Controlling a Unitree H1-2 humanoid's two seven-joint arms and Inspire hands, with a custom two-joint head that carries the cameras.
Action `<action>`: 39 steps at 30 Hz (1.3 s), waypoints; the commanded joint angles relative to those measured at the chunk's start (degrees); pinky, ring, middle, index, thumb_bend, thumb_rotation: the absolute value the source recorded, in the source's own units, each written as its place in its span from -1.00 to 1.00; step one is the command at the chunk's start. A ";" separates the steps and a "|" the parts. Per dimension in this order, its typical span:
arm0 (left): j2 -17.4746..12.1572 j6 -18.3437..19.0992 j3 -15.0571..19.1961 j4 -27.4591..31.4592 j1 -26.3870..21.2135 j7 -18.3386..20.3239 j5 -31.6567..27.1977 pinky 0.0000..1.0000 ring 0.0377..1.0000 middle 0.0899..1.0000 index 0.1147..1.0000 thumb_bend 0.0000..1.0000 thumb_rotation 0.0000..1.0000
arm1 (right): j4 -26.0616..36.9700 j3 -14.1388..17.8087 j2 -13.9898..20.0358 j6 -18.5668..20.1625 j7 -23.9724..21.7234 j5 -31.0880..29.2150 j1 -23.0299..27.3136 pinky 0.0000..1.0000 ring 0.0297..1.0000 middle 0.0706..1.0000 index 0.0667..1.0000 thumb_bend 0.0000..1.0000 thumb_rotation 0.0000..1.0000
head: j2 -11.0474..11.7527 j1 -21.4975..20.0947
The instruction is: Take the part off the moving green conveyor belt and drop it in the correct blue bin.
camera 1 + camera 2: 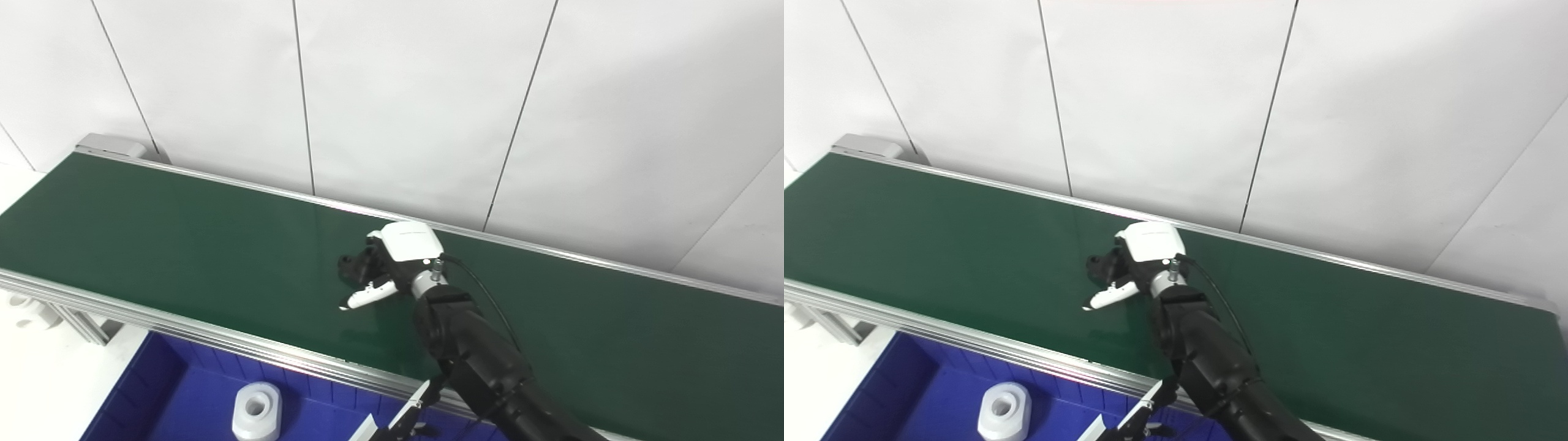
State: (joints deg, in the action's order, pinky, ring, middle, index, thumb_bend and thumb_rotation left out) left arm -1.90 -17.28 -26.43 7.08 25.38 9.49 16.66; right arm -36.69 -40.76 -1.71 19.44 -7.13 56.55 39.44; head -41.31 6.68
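Look first at the lower left of the frame: your blue bin (153,392) sits below the near aluminium rail (184,327) of the conveyor, with ribbed inner walls. One thing lies in it, a white plastic part (257,411) with a blocky, faceted body and a round hole through its top, resting on the bin floor toward the bottom edge. To its right, along the bottom edge, the white fingers of your left hand show, and its dark hardware beside them, cut off by the frame.

The green conveyor belt (153,245) runs from the upper left down toward the right edge, framed by rails on both sides, with white wall panels (398,92) behind it.

Your right hand (383,263) is over the middle of the belt, its arm coming up from the bottom right. The white back shell faces up, the dark fingers (1099,264) curl toward the left, and the white thumb (366,298) points down and left, its tip at or just above the belt surface. The fingers appear curled inward, but whether they are clamped on anything you cannot tell from these views: no part shows between them, and none lies elsewhere on the belt. The only parts you can see are the white one in the bin and more white ones at the left edge, below the conveyor.

Your left hand is partly out of the picture.
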 commanded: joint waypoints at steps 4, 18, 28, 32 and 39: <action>3.11 -1.03 -5.00 2.41 2.07 0.03 -0.59 0.60 0.95 1.00 1.00 0.92 0.29 | -0.85 -1.70 1.13 1.41 -2.31 1.72 1.99 -0.47 -0.30 0.01 0.56 0.75 0.25 | -0.29 0.08; 2.26 -0.36 -5.20 2.29 1.81 0.49 -2.21 0.61 0.97 1.00 1.00 0.91 0.29 | -0.14 -1.21 4.85 1.58 -5.93 1.96 2.33 -0.56 -0.43 -0.27 0.45 0.54 -0.16 | -0.23 -0.71; 1.48 -0.37 -5.08 3.21 2.19 0.32 -2.58 0.62 0.98 1.00 1.00 0.91 0.28 | 1.23 0.74 6.04 5.01 -8.70 0.10 0.26 -0.68 -0.56 -0.20 -0.09 0.08 -0.92 | -0.55 -1.28; 1.33 -0.35 -5.07 3.38 2.24 0.26 -2.33 0.59 0.97 1.00 1.00 0.92 0.31 | 3.56 2.16 6.81 6.23 -9.30 -1.29 -1.30 -0.63 -0.42 -0.13 -0.09 0.06 -1.00 | -0.78 -1.39; 1.19 0.01 -5.12 3.52 2.26 0.43 -2.71 0.61 0.99 1.00 1.00 0.92 0.31 | 6.26 4.72 7.22 6.06 -7.71 -3.47 -3.31 -0.49 -0.20 -0.03 -0.08 0.03 -1.00 | -0.84 -1.45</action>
State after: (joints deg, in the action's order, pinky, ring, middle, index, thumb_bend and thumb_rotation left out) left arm -3.07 -16.28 -27.96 7.23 25.74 9.55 14.01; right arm -29.77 -36.08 4.70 23.55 -14.29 52.81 37.06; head -42.10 5.19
